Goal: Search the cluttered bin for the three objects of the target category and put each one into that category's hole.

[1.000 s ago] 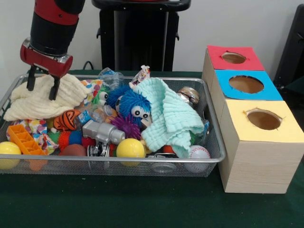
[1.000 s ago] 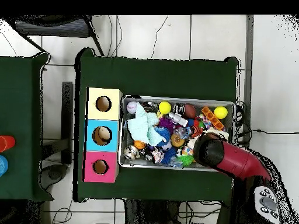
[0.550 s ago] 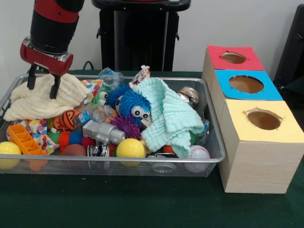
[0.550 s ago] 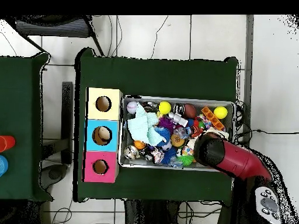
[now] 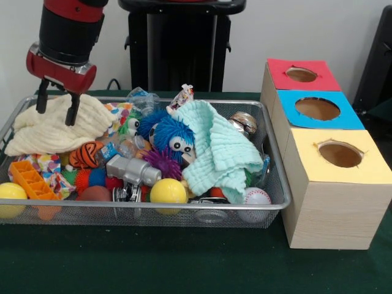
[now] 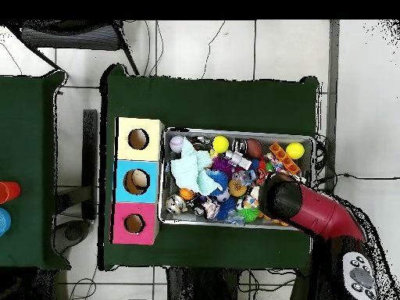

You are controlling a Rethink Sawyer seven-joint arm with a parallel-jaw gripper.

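A wire mesh bin (image 5: 184, 207) holds a jumble of toys. My gripper (image 5: 57, 110) hangs open at the bin's left end, its fingers (image 5: 73, 113) straddling the top of a cream cloth (image 5: 55, 131) that lies in a heap. A mint cloth (image 5: 220, 150) drapes over the middle right, beside a blue fuzzy toy (image 5: 171, 135). Two yellow balls (image 5: 168, 191) (image 5: 11, 195), a baseball (image 5: 256, 197), a tiger-striped ball (image 5: 86, 153) and a grey toy car (image 5: 131, 171) lie along the front. From overhead the arm (image 6: 293, 205) hides the cream cloth.
Three boxes with round holes stand right of the bin: red (image 5: 278, 67), blue (image 5: 288, 101) and yellow (image 5: 306, 144). From overhead they line up as yellow (image 6: 125, 129), blue (image 6: 123, 168), red (image 6: 121, 211). An orange block (image 5: 32, 179) lies at the bin's front left.
The gripper has risen slightly above the cream cloth and stays open. The cloth and toys have not moved.
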